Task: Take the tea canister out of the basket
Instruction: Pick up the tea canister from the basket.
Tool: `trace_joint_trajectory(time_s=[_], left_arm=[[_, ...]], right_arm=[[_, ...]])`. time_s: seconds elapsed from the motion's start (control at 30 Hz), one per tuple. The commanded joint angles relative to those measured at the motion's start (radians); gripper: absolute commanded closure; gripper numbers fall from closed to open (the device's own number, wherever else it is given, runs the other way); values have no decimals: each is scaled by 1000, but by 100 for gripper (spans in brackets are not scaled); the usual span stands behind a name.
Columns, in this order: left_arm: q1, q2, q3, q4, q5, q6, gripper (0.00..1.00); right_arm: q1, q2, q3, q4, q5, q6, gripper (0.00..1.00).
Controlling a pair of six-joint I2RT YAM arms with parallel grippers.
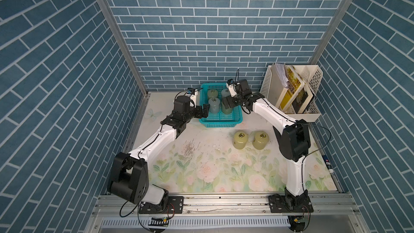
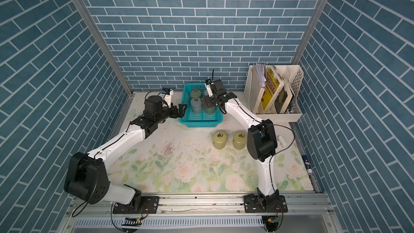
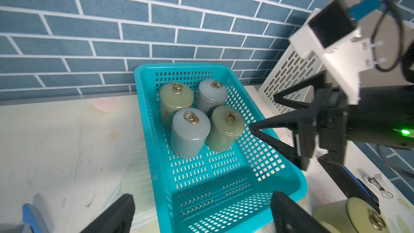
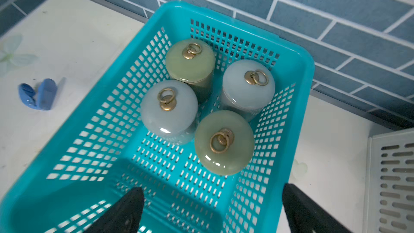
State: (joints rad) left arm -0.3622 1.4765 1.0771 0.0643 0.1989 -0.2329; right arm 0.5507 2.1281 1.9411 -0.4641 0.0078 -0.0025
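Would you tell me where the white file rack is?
In both top views, the white file rack stands in the far right corner, right of the basket.

left arm point(image 1: 154, 141): white tube, rounded black joint housings point(image 1: 128, 175) | right arm point(image 1: 266, 108): same colours, thin black cable point(image 1: 329, 133) looping off elbow | right gripper point(image 3: 261, 113): black, triangular open-frame fingers point(image 3: 280, 124), white camera mount point(image 3: 336, 50), blue plug point(image 3: 367, 3), green light point(image 3: 405, 132) | base plates point(image 1: 172, 206): black, silver screws point(image 1: 180, 204)
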Motion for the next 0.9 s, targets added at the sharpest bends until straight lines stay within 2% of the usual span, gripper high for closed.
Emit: trace_joint_trajectory(time_s=[0.0, 0.23, 0.5, 0.87], left_arm=[[2, 13, 17, -21, 55, -12, 0], [2, 11, -12, 3, 89, -23, 0], [-1, 12, -29, 15, 108, -26, 0], [-1, 5, -49, 23, 98, -28, 0]], right_arm=[[-18, 58, 112, -82, -29, -105, 0], [-47, 236, 309, -165, -63, -166, 0], [-49, 317, 370, -162, -147, -172, 0], [-49, 406, 440, -189, -161, -171, 0]])
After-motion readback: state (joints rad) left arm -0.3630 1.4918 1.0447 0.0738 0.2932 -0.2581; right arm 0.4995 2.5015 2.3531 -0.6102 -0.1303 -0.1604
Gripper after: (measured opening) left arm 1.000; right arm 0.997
